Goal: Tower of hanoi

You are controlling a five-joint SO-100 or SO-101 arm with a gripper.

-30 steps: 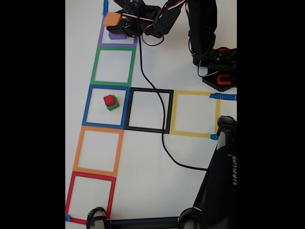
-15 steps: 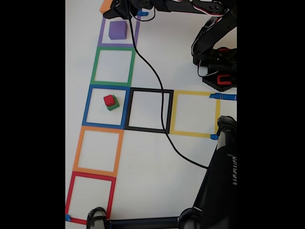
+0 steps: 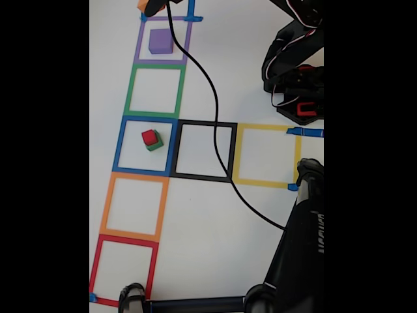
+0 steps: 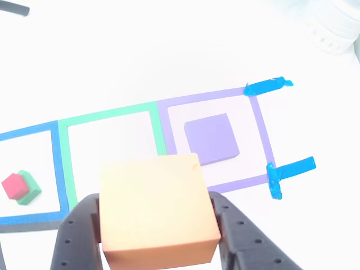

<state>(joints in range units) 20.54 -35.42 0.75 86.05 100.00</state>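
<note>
In the other view my gripper (image 4: 154, 225) is shut on an orange block (image 4: 154, 202), held above the mat. Its black fingers (image 4: 76, 236) press both sides of the block. Below it a flat purple block (image 4: 211, 138) lies in the purple square (image 4: 261, 132). A small red cube (image 4: 11, 184) sits on a green cube (image 4: 29, 188) in the blue square. In the fixed view the orange block (image 3: 142, 4) and the gripper (image 3: 154, 6) are at the top edge, above the purple block (image 3: 160, 41). The red cube (image 3: 150, 137) on the green cube (image 3: 156, 144) sits in the blue square (image 3: 118, 145).
A column of taped squares runs down the mat: purple, green (image 3: 130, 89), blue, orange (image 3: 106, 205), red (image 3: 95, 270). Black (image 3: 176, 150) and yellow (image 3: 238, 153) squares extend right. A black cable (image 3: 218, 124) crosses the black square. The arm base (image 3: 296, 78) stands at upper right; a black stand (image 3: 300, 248) at lower right.
The arm has lifted the orange block off the purple block and swung up toward the top edge of the fixed view. The purple block now lies uncovered.
</note>
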